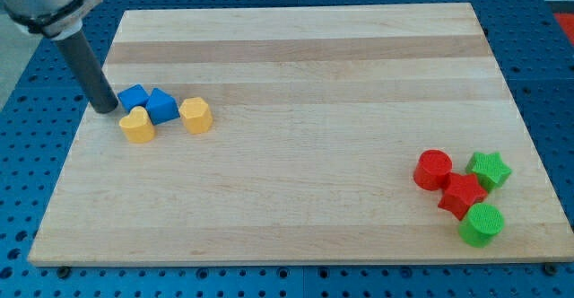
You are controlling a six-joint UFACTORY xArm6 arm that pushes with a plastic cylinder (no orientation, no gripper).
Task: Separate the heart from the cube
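A yellow heart (137, 126) lies near the board's left edge. It touches a blue cube (133, 97) just above it and a blue triangular block (162, 106) to its upper right. A yellow hexagonal block (195, 116) sits just right of the blue triangular block. My tip (107, 109) stands on the board just left of the blue cube and up-left of the yellow heart, close to both; I cannot tell if it touches the cube.
At the view's lower right a cluster holds a red cylinder (433, 170), a green star (490, 169), a red star (463, 195) and a green cylinder (482, 223). The wooden board (305, 74) lies on a blue perforated table.
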